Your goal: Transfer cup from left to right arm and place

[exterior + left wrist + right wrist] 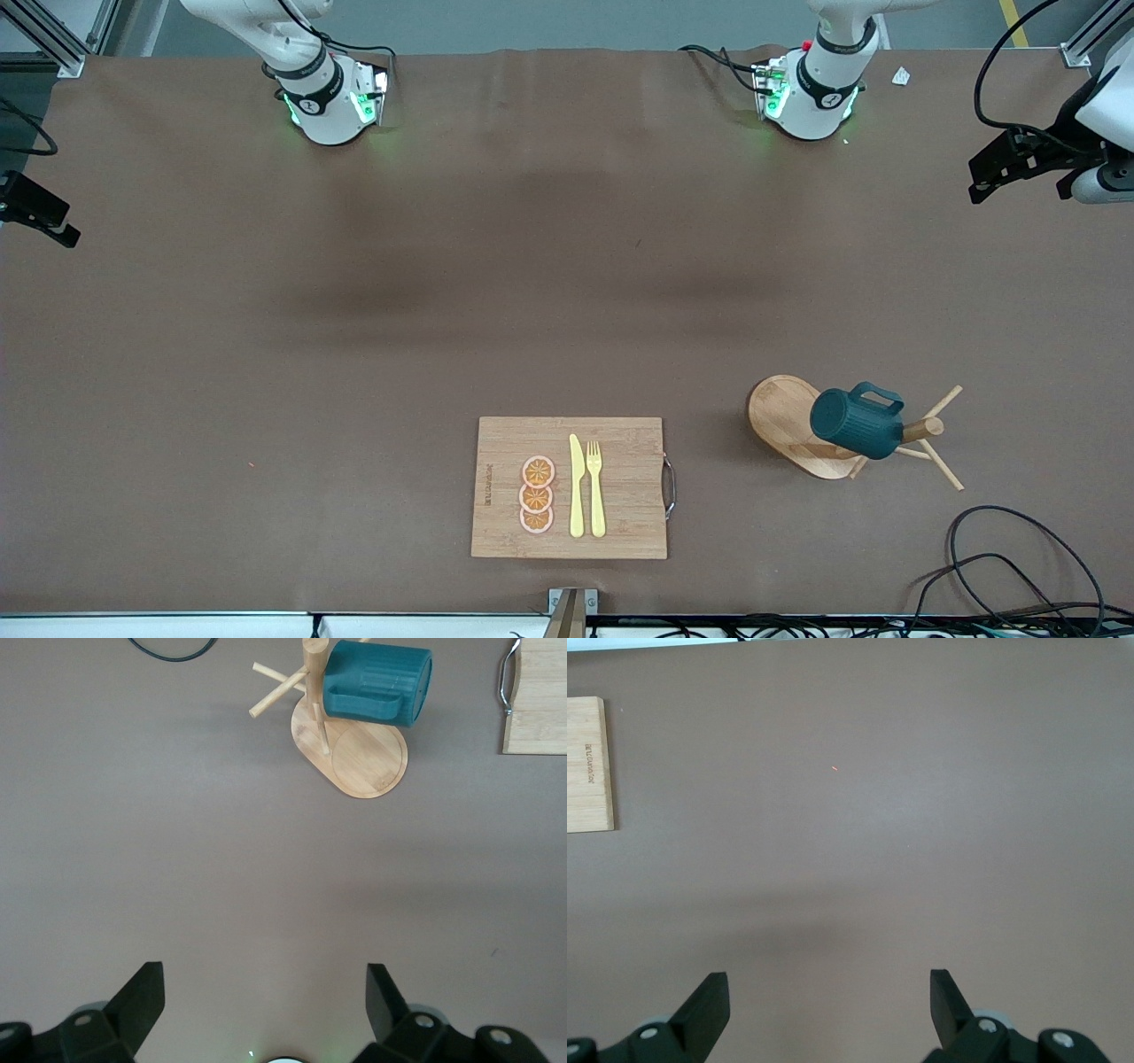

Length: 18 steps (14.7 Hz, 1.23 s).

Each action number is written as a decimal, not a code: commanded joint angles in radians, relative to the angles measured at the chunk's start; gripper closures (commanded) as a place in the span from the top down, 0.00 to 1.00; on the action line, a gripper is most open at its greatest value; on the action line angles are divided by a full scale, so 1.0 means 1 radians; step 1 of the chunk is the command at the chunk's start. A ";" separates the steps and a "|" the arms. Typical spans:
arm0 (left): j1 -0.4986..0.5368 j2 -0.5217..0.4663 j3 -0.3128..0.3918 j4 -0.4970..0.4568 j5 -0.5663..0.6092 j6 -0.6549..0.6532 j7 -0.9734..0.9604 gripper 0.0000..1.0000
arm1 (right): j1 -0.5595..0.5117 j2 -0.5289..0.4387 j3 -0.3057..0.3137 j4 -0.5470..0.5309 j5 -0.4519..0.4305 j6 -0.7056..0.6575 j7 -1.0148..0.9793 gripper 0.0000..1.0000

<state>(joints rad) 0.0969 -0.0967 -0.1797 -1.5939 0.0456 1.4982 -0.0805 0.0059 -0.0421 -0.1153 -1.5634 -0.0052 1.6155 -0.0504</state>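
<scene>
One cup [856, 423], dark teal, hung on one wooden peg rack [797, 427] toward the left arm's end of the table; one cutting board [570, 487] nearer the front camera, mid-table; on it three orange slices [537, 494] in a row, one yellow knife [577, 486], one yellow fork [595, 487]; two grippers, left gripper [264, 997] and right gripper [828, 997], each with two fingers spread apart.

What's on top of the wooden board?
On the cutting board lie three orange slices in a row, and beside them a yellow knife and a yellow fork. The wood right under them is covered, so it cannot be seen.
</scene>
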 commanded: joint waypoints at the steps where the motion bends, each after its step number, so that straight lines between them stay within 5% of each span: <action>1: 0.004 0.017 -0.001 0.026 0.014 -0.019 0.022 1.00 | -0.026 0.008 0.014 0.014 0.014 0.000 -0.020 1.00; 10: -0.009 0.048 -0.003 0.049 -0.001 -0.004 -0.036 1.00 | -0.026 0.008 0.014 0.014 0.017 0.000 -0.020 1.00; 18: -0.028 0.207 -0.026 0.121 -0.081 0.059 -0.433 1.00 | -0.023 0.008 0.014 0.014 0.017 0.000 -0.019 1.00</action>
<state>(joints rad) 0.0746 0.0324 -0.1949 -1.5561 -0.0206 1.5638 -0.4335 0.0059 -0.0420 -0.1153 -1.5633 -0.0052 1.6158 -0.0512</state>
